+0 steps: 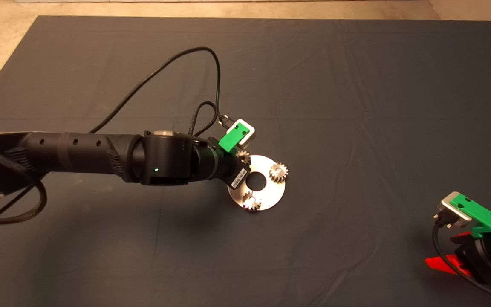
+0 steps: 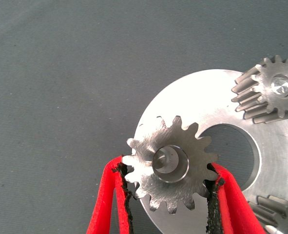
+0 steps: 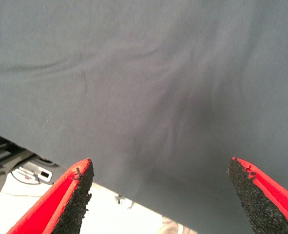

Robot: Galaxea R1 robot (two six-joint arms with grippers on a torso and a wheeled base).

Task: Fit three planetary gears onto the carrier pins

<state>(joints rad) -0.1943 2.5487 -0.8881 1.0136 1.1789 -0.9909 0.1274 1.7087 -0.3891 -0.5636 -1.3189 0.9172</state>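
- Dark grey mat [image 1: 356, 85] covers the whole table, a bit wrinkled, with pale floor showing past its far edge.
- Near the middle of it lies the shiny round disc [image 1: 271, 194] with its centre hole.
- Two of the planetary gears are already seated on it: one gear [image 1: 278, 171] on the side toward the right arm, and another gear [image 1: 252, 200] at the edge nearest the robot. In the left wrist view you can see a pin tip [image 2: 281, 86] poking through the hub of a seated gear.
- The third gear [image 2: 172, 168] sits at the disc's far-left rim, pinched by its teeth between the red fingers of the left gripper [image 2: 170, 187]. It looks roughly level over the disc, and through its bore there's something metallic, maybe the pin, but I can't tell if it's fully down.
- The left arm [image 1: 100, 155] reaches in almost horizontally from the left edge, wrist bent down over the disc, so its body hides part of the gear from above. A black cable [image 1: 177, 64] loops up off it across the mat.
- The right gripper [image 1: 450, 258] is parked way off at the lower right corner, well apart from the disc. Its fingers [image 3: 75, 195] are spread wide with just mat between them.
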